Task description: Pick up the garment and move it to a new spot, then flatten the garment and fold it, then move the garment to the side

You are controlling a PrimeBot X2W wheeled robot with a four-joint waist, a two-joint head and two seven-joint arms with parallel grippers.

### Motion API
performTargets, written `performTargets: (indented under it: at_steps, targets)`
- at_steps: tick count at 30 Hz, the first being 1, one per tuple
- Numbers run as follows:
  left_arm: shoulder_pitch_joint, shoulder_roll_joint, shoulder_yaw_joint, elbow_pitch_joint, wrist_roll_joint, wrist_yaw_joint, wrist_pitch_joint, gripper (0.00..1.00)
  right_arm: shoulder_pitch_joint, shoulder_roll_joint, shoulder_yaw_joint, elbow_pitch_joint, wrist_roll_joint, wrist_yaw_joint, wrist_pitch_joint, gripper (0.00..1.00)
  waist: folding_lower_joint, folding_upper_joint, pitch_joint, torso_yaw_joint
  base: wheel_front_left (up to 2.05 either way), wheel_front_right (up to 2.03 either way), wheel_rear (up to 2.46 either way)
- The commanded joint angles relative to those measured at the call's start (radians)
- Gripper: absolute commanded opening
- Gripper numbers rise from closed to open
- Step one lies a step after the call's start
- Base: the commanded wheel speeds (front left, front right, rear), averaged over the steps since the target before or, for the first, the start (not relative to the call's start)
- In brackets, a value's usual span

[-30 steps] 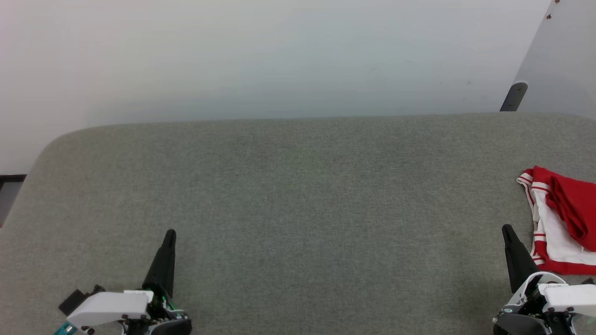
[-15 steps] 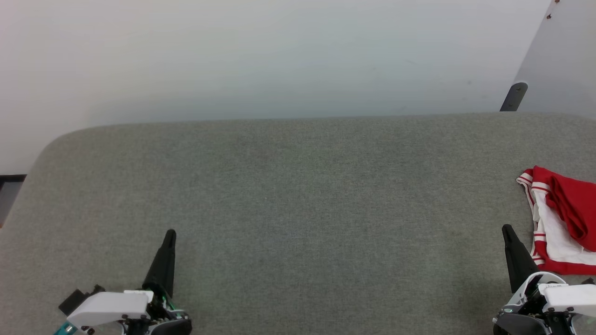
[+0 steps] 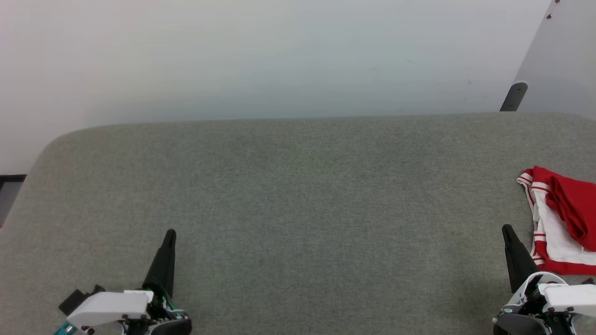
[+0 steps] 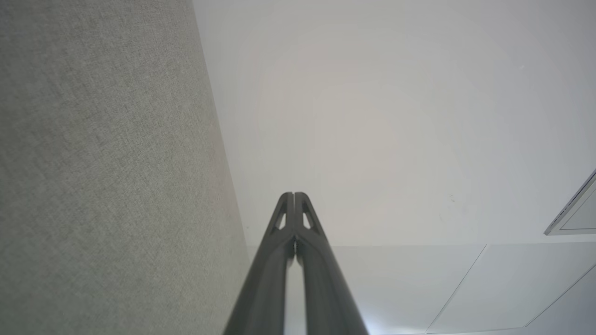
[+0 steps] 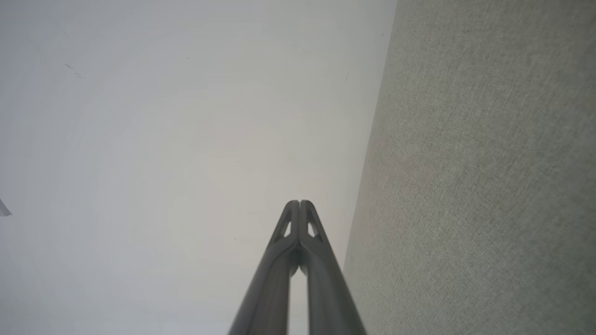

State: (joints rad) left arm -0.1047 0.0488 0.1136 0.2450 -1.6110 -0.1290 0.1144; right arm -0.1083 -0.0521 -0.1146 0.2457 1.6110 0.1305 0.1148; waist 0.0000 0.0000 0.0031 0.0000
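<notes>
The garment (image 3: 561,218), red with white parts and striped trim, lies folded at the right edge of the grey fabric table (image 3: 298,200), partly cut off by the head view's border. My right gripper (image 3: 506,229) rests at the lower right, just left of the garment and apart from it, its fingers shut with nothing between them (image 5: 299,203). At the lower left my left gripper (image 3: 171,232) is shut and empty too (image 4: 293,194), far from the garment.
A pale wall or floor lies beyond the table's rounded far edge. A dark post (image 3: 513,96) with a light panel stands at the far right. The grey surface stretches wide between the two grippers.
</notes>
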Motion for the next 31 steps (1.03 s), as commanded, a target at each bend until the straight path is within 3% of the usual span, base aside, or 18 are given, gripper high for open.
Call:
performTargets:
  at_steps: [1,31]
  targets:
    - [-0.009,0.000,0.002,0.001,-0.003,-0.003,0.003,0.00,-0.003,0.004,0.001,0.000,0.004,0.000,0.002,0.00,0.0000,0.0000,0.000,0.000,0.00,0.00,0.00]
    - [-0.009,0.000,0.002,0.001,-0.004,-0.003,0.003,0.00,-0.003,0.004,0.001,0.000,0.004,0.000,0.002,0.00,0.0000,0.0000,0.000,0.000,0.00,0.00,0.00]
